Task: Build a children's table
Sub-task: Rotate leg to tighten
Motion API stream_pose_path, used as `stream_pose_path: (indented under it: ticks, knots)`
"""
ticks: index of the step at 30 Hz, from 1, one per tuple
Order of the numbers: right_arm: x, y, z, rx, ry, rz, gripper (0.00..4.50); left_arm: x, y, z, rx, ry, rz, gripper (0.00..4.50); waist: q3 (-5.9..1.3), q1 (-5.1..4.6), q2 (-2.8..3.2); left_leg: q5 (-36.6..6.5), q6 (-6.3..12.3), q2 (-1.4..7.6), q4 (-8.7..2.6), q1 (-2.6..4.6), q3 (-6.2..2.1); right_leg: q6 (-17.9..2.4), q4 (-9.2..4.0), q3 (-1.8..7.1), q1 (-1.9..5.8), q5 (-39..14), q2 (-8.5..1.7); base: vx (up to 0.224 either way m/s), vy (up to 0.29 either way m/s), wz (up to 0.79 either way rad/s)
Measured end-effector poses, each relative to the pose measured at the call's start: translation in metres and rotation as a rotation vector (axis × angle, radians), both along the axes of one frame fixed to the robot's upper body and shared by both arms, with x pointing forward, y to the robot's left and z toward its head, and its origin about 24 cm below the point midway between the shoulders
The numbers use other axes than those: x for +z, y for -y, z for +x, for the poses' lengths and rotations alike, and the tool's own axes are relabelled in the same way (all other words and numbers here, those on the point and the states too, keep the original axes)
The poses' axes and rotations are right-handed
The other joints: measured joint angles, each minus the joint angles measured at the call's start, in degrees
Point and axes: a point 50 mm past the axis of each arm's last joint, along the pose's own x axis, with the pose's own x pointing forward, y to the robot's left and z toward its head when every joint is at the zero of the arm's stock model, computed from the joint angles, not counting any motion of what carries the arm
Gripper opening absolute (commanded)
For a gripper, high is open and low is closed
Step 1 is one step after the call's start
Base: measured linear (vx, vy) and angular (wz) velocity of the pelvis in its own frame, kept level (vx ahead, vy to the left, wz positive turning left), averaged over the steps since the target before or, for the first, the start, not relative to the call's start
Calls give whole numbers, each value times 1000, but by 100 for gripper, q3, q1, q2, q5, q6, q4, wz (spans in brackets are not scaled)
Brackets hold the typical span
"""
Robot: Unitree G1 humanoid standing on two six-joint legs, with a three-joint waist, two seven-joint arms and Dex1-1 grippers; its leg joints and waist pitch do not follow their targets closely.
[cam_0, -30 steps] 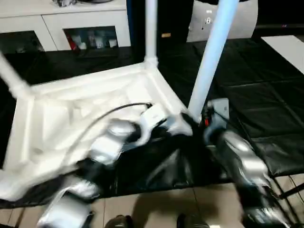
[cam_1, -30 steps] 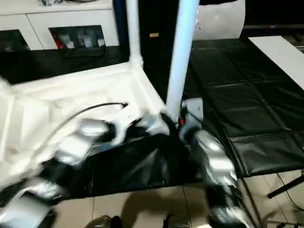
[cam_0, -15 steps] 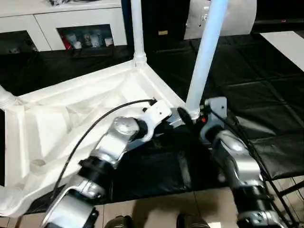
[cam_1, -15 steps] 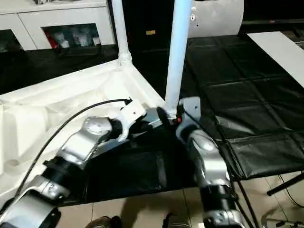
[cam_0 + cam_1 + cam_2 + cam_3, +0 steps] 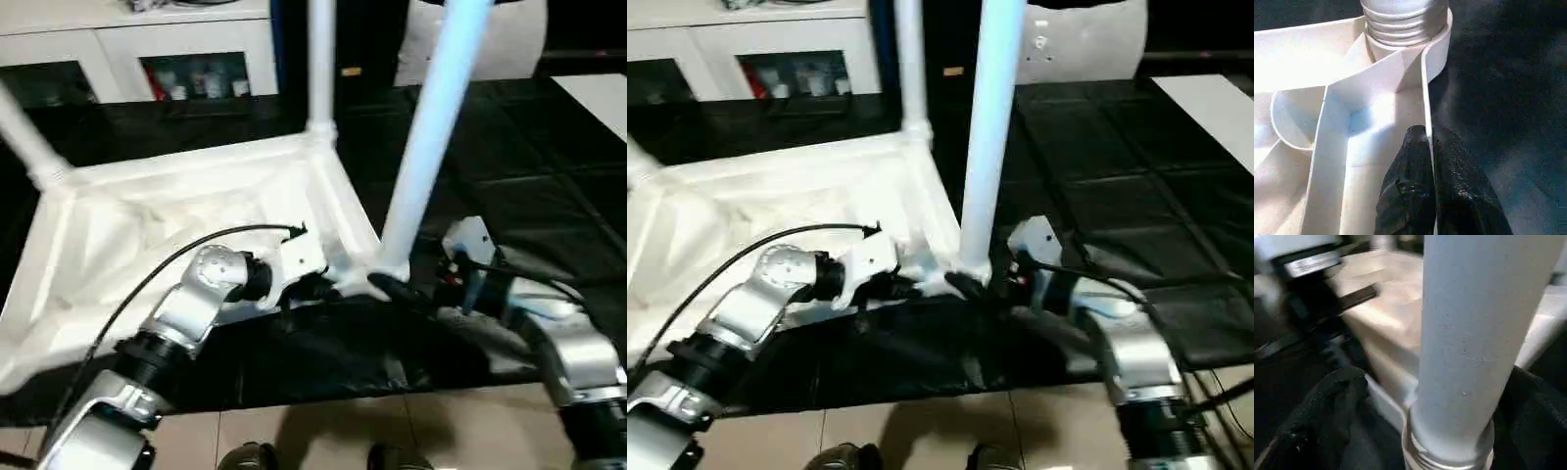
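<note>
The children's table lies upside down on the black mats, its white ribbed top (image 5: pixel 147 225) facing up. Three white legs stand in its corner sockets: one at the near right (image 5: pixel 421 166), one at the far corner (image 5: pixel 320 59) and one at the left (image 5: pixel 29 147). My left gripper (image 5: pixel 1426 134) is shut on the top's thin rim (image 5: pixel 1425 73), one finger on each side, just beside the near-right socket. My right gripper (image 5: pixel 1449 396) is open, with a black finger (image 5: pixel 1332 416) on either side of that leg's base (image 5: pixel 1469 333) and a gap showing beside the leg.
White cabinets (image 5: pixel 147 39) line the back. A white board (image 5: pixel 598 98) lies at the far right on the black mats (image 5: pixel 549 176). A black cable (image 5: pixel 167 274) runs along my left forearm. Tiled floor (image 5: pixel 323 441) begins at the mat's near edge.
My right gripper's fingers have spread wider around the near-right leg, and its forearm now reaches in from further right. The left grip on the rim is unchanged. The camera has shifted.
</note>
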Motion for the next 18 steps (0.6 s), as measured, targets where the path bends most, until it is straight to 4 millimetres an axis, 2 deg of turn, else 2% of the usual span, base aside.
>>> stream_pose_path:
  ticks: [9,12,13,18]
  knots:
    - [-4,-1,4,129,-82,-4,342,1,-5,-3,-122,-9,22,0,-1,65,-2,0,1,0,17,-2,2,-3,3,4,4,2,-2,0,0,0]
    - [-3,-1,5,165,-95,3,336,1,-5,-3,-139,-11,18,0,-1,99,-2,0,1,0,17,-2,2,-3,10,3,2,2,-2,0,0,0]
    - [-2,-3,5,183,-99,8,309,1,-5,-3,-145,-14,18,0,-2,108,-3,0,1,1,17,-2,2,-3,11,2,1,2,-2,0,0,0]
    - [0,-1,3,242,-130,-5,265,1,-6,-5,-169,-31,17,0,-3,135,-6,0,2,1,17,-6,2,-3,12,2,0,1,-2,0,0,0]
